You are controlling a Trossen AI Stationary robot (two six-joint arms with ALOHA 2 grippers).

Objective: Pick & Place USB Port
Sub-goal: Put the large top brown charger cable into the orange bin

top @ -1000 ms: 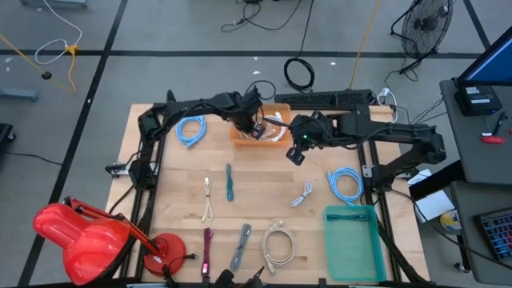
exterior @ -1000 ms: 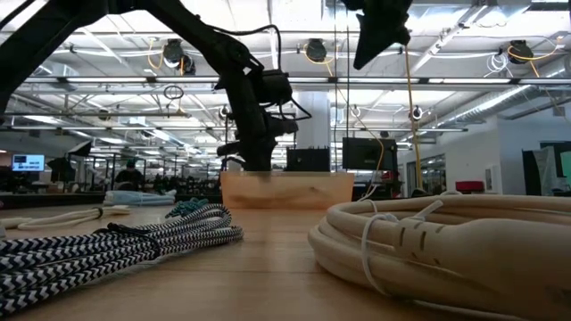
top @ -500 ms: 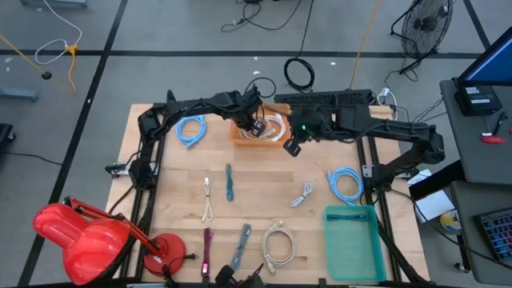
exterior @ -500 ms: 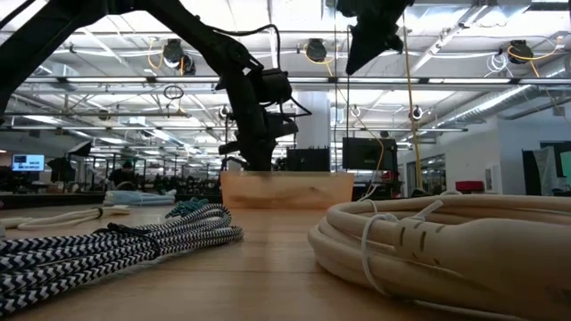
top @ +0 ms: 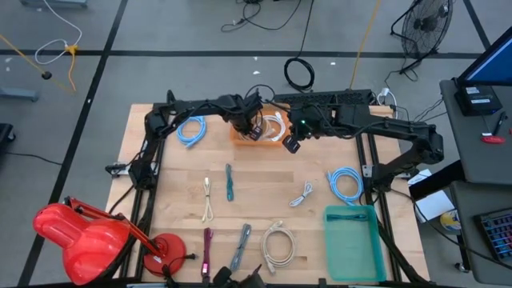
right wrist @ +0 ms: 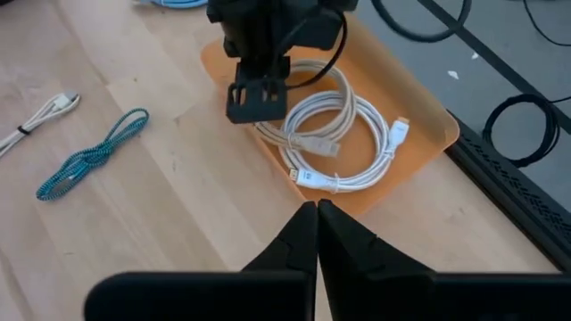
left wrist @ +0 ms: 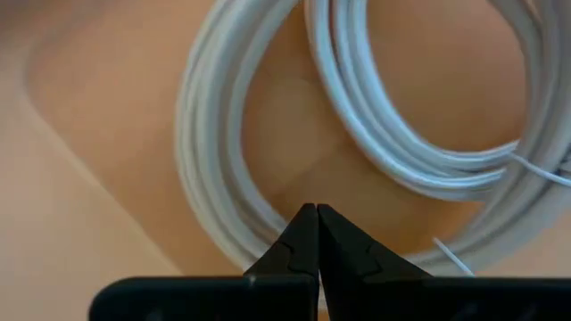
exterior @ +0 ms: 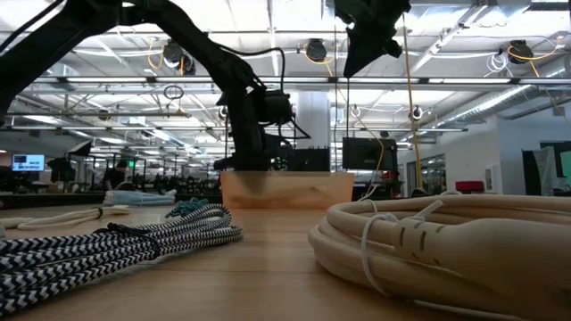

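An orange tray (top: 276, 110) sits near the table's far edge and holds coiled white cables (right wrist: 335, 134). My left gripper (left wrist: 310, 212) is shut and points down into the tray over the left side of one white coil (left wrist: 214, 169); it also shows in the right wrist view (right wrist: 257, 100) and the low view (exterior: 250, 159). My right gripper (right wrist: 310, 209) is shut and hangs high over the bare wood just near the tray's near edge (top: 292, 144), high in the low view (exterior: 364, 45). My left gripper's shut fingertips come from above at the white coil's strand (left wrist: 254, 234) lying on the tray floor. Whether they touch it, I cannot tell.
Blue coils lie left (top: 190, 130) and right (top: 346, 182) of the tray. Nearer me lie a teal cable (top: 229, 182), thin white cables (top: 208, 198) (top: 302, 194), a white coil (top: 278, 242) and a green tray (top: 352, 240). A red lamp (top: 80, 232) stands at the near-left corner.
My right gripper has moved toward the far edge and a little left, closing on the orange tray's near edge, still shut. My left gripper has stayed over the tray, shut.
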